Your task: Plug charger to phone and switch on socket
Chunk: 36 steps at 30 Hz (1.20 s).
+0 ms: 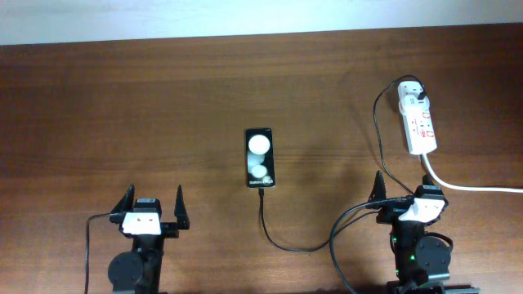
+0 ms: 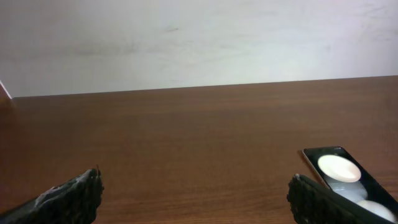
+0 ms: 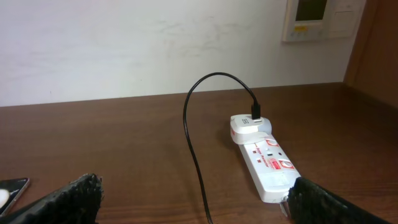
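Note:
The black phone (image 1: 259, 158) lies flat at mid-table, its screen showing two white reflections; it also shows in the left wrist view (image 2: 346, 180). The thin black charger cable (image 1: 282, 241) runs from the phone's near end, curves right, then goes up to the white plug head (image 1: 411, 100) seated in the far end of the white socket strip (image 1: 420, 125). In the right wrist view the cable (image 3: 194, 155) loops to the plug head (image 3: 249, 127) on the strip (image 3: 268, 163). My left gripper (image 1: 153, 210) is open and empty near the front edge. My right gripper (image 1: 406, 196) is open and empty just below the strip.
The strip's thick white cord (image 1: 470, 187) runs right off the table past my right gripper. A wall panel (image 3: 318, 18) hangs behind the table in the right wrist view. The wooden table (image 1: 122, 114) meets a white wall at its far edge.

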Each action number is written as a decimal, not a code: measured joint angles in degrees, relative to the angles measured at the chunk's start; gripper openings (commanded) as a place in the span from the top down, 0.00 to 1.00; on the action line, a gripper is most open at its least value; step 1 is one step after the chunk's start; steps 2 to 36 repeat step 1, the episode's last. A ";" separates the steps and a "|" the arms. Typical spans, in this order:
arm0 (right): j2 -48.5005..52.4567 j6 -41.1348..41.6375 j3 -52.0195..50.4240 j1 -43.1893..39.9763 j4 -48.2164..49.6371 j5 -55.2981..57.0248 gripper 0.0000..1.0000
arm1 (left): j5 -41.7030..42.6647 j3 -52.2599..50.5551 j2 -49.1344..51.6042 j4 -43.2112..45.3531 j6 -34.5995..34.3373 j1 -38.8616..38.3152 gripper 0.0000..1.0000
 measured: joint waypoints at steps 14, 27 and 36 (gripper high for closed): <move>0.00 -0.04 0.00 0.00 -0.02 0.00 0.01 | 0.00 0.00 0.00 0.00 0.00 0.00 0.01; 0.00 -0.04 0.00 0.00 -0.02 0.00 0.01 | 0.00 0.00 0.00 0.00 0.00 0.00 0.01; 0.00 -0.04 0.00 0.00 -0.02 0.00 0.01 | 0.00 0.00 0.00 0.00 0.00 0.00 0.01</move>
